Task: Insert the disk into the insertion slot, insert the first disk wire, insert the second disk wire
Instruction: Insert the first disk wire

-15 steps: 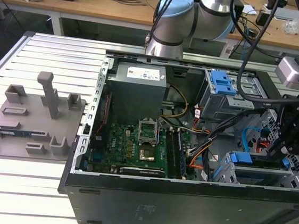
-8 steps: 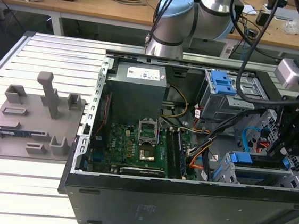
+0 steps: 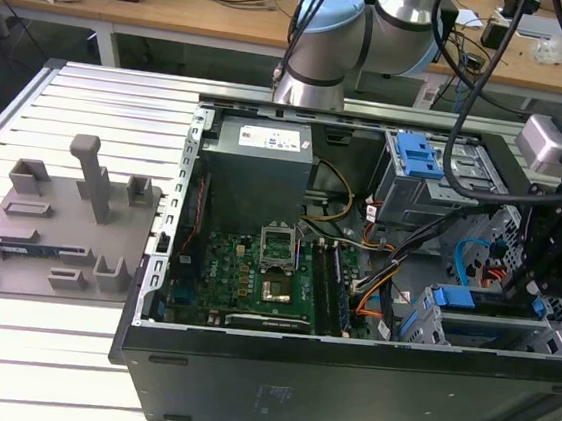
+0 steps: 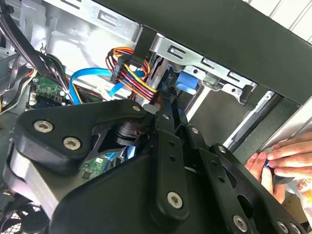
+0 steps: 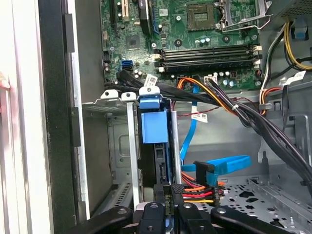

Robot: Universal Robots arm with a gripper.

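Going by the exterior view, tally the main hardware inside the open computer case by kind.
Power supply: 1
Motherboard: 1
Drive cages: 2, the insertion slot and the cage with the blue latch
Total: 4

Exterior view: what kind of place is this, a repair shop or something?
Probably a robotics lab or test workshop: an opened computer case lies on a slatted metal table, a robot arm reaches over it, and cluttered wooden workbenches stand behind.
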